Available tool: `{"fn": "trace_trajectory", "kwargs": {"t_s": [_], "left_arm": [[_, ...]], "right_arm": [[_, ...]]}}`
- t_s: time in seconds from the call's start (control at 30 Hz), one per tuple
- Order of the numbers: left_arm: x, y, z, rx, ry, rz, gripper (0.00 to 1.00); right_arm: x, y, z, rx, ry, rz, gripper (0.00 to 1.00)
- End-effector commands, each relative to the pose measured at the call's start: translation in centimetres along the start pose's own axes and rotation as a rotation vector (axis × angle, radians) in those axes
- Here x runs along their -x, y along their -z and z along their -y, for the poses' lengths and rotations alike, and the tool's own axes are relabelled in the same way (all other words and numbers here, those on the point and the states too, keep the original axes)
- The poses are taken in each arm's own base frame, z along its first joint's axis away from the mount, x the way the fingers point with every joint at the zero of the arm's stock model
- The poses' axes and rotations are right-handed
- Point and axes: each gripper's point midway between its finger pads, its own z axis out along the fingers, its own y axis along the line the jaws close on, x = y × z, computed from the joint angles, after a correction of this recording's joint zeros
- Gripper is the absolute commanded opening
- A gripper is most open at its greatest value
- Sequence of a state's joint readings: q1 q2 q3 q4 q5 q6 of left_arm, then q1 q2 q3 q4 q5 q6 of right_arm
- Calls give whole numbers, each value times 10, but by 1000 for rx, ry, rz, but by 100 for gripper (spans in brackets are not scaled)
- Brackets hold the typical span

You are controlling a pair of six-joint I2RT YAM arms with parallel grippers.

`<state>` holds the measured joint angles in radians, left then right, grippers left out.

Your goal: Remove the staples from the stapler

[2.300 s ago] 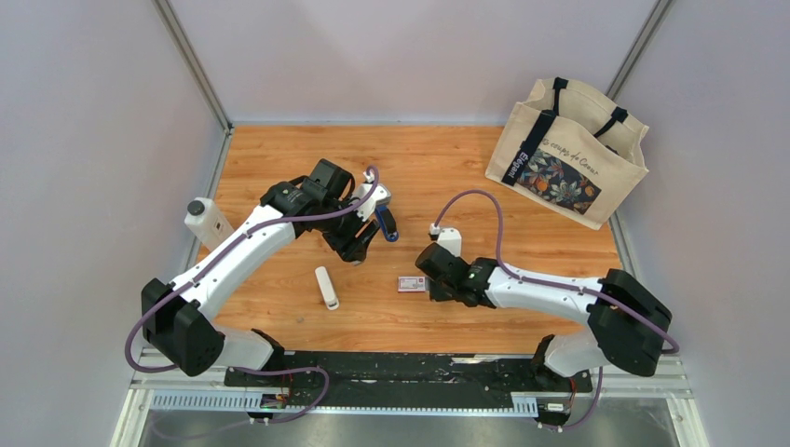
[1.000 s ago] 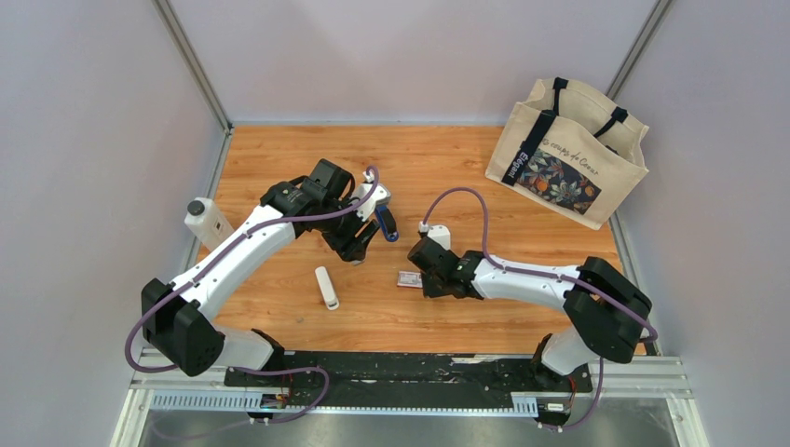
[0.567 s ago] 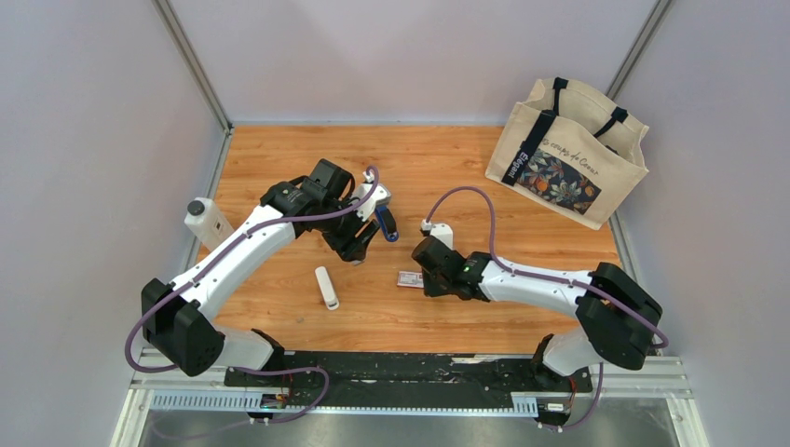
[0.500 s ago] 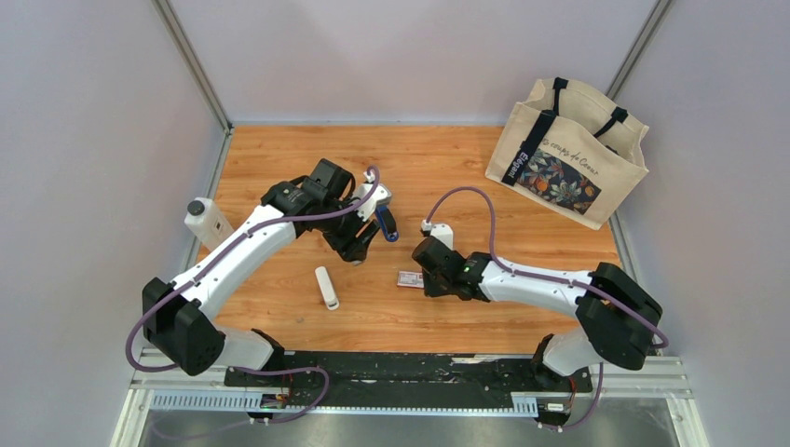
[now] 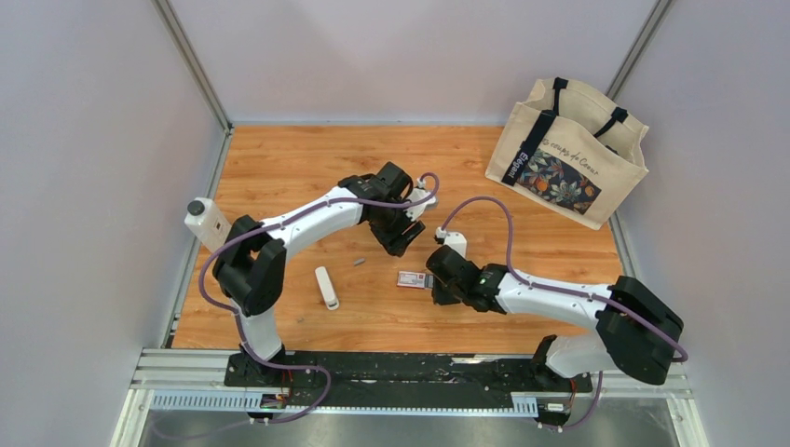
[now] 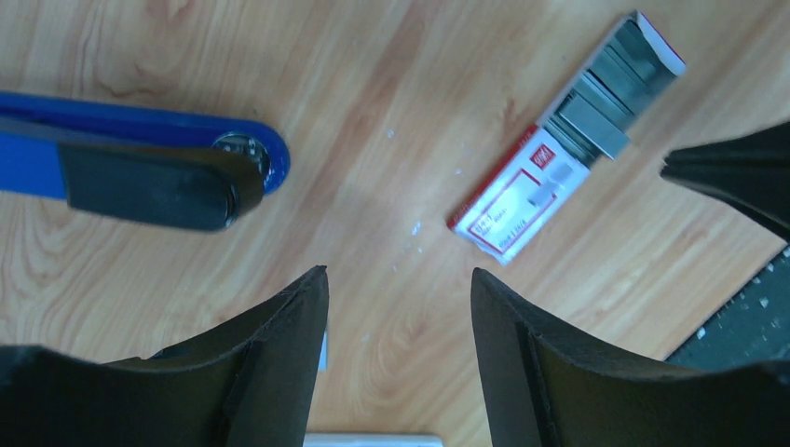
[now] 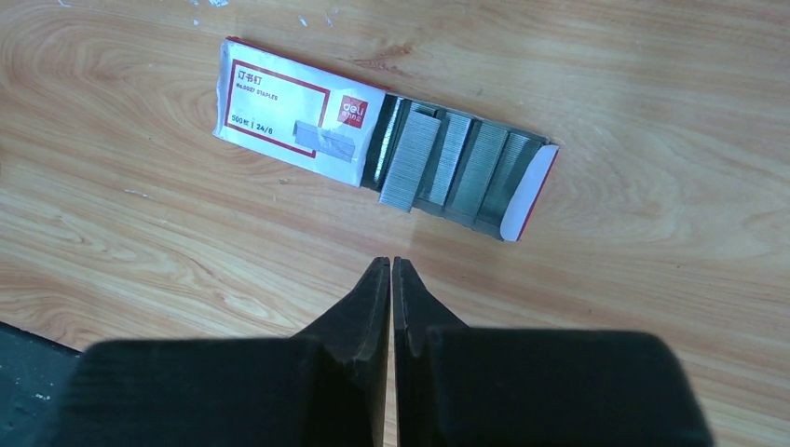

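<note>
two robot arms, a left arm (image 5: 303, 216) and a right arm (image 5: 550, 293); one blue stapler (image 6: 140, 177); one open staple box (image 7: 373, 140); one white stick (image 5: 325, 287); one tote bag (image 5: 568, 154); one white container (image 5: 207, 222).

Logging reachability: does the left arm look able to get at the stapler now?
Probably yes: the left gripper is open and empty, and the stapler lies in the open close beside it, with nothing between them. The staple box sits off to the other side.

Staple box (image 7: 293, 116): red "deli" logo, "订书钉", "24/6"; tote bag (image 5: 568, 154): "de Coeur" script
</note>
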<state>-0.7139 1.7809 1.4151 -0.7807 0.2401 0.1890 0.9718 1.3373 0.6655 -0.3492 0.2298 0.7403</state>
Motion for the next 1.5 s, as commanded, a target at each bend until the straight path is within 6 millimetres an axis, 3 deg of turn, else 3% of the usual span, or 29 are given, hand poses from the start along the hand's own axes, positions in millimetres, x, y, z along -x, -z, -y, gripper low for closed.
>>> {"fn": "trace_trajectory", "kwargs": {"t_s": [0.0,0.33,0.77,1.07,1.47], "left_arm": [[38,-14,-12,86,-5,96,65],[35,-54,0,76,3,53,65],[33,-86,11,70,-23,5,65],[19,-91,28,64,-84,-35,65],[5,-89,34,44,-85,-60,65]], "right_arm": [[11,2,-8,52,-69,54,6],[8,-7,-11,142,-187,52,2],[14,-11,-6,233,-269,56,1],[15,-12,-10,276,-273,46,0],[17,-13,-5,261,-296,54,0]]}}
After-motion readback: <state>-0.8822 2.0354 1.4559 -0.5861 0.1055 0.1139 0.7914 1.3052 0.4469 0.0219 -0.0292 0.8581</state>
